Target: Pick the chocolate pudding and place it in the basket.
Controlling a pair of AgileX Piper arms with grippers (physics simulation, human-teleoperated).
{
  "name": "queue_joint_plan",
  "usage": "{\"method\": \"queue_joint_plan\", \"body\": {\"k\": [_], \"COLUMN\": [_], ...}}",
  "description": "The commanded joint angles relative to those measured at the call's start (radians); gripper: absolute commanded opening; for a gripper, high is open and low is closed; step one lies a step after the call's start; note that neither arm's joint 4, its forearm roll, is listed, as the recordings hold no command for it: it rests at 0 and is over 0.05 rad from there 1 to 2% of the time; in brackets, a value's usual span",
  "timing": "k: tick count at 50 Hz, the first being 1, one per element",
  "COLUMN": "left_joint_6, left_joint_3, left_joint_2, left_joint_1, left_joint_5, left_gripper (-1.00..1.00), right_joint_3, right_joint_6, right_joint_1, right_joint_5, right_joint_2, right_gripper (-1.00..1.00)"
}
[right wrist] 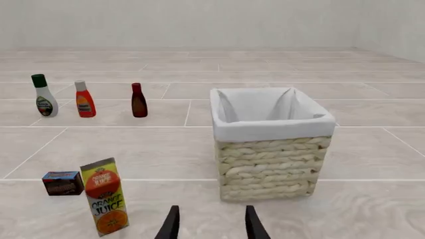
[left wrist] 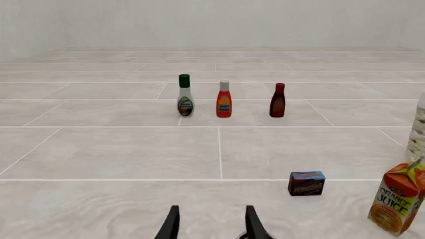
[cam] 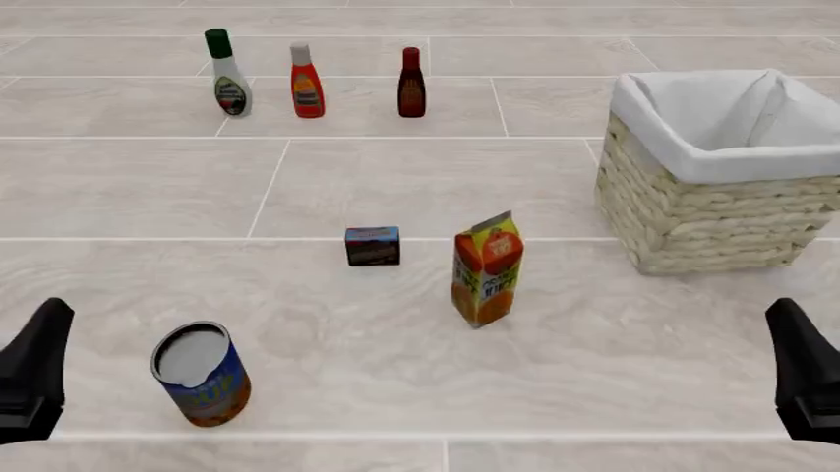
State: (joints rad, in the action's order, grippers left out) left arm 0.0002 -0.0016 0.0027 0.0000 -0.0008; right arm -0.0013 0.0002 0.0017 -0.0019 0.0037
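Note:
The chocolate pudding (cam: 373, 246) is a small dark box with a blue top, lying near the middle of the surface; it also shows as the pudding (left wrist: 306, 183) and the pudding (right wrist: 63, 182) in the wrist views. The basket (cam: 715, 211), woven cream wicker with a white lining, stands at the right, and it stands near the middle of the right wrist view. My left gripper (left wrist: 211, 226) is open, low at the near left, well short of the pudding. My right gripper (right wrist: 211, 225) is open, near the right edge in front of the basket.
An orange juice carton (cam: 486, 270) stands right of the pudding. A blue can (cam: 201, 374) sits at the near left beside the left arm (cam: 33, 374). Three bottles stand in a far row: white with green cap (cam: 228, 75), red (cam: 306, 83), dark brown (cam: 411, 85).

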Motion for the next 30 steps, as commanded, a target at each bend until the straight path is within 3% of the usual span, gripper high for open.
{"method": "queue_joint_plan", "body": {"k": [1,30], "left_joint_6": [0.0,0.002], "left_joint_3": [-0.002,-0.001], "left_joint_2": [0.006,0.004], "left_joint_1": [0.0,0.0], "left_joint_5": [-0.002,-0.004], "left_gripper": [1.0,1.0], "right_joint_3": [-0.002,0.0], "right_joint_6": [-0.002,-0.021], "right_joint_1": [-0.002,0.008], "right_joint_5": [0.003,0.001], "right_joint_2": [0.001,0.019], "right_gripper": [1.0,1.0]}}
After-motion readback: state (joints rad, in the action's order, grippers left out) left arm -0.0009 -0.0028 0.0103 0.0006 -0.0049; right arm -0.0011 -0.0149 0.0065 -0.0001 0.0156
